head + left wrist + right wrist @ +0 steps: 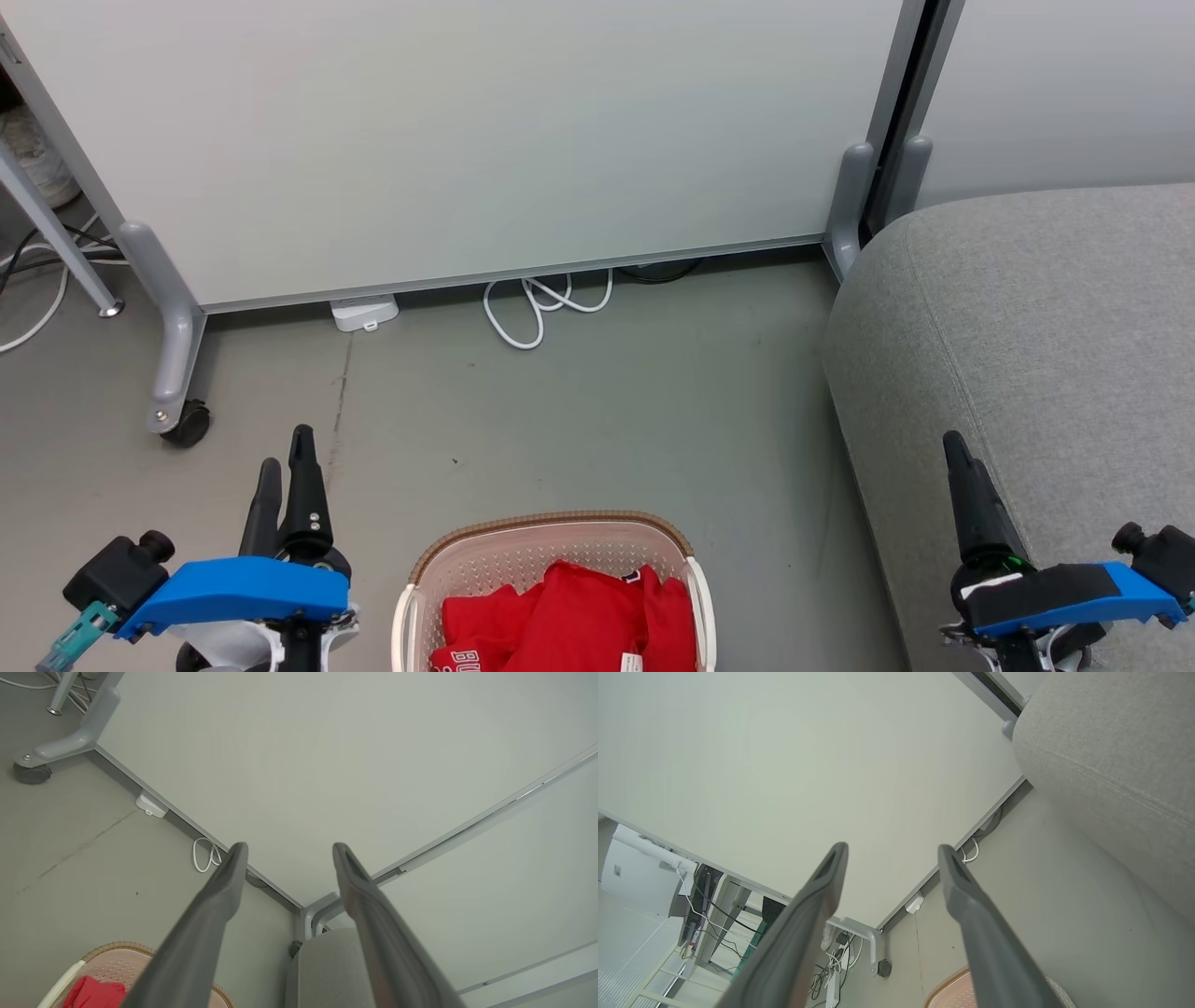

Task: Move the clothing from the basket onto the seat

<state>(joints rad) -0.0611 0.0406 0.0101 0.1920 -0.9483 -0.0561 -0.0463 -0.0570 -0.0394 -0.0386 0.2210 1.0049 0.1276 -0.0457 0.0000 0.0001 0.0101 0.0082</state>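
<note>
Clothing (569,616), a red heap, lies near and between the two grippers, touched by neither. The left gripper (285,453) hovers over bare floor (607,401) just left of the basket (560,527), fingers apart and empty. The right gripper (892,847) hangs over the near edge of the seat (1046,327), well right of the basket, fingers likewise spread on nothing. The garments sit inside the basket, with what looks like white lettering on the nearest fold. Farther off, a white cable (537,308) loops under a pale partition (467,140).

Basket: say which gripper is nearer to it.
Left. The left gripper hovers over the floor just off the basket's left side; the right gripper is farther off to its right, by the seat.
</note>
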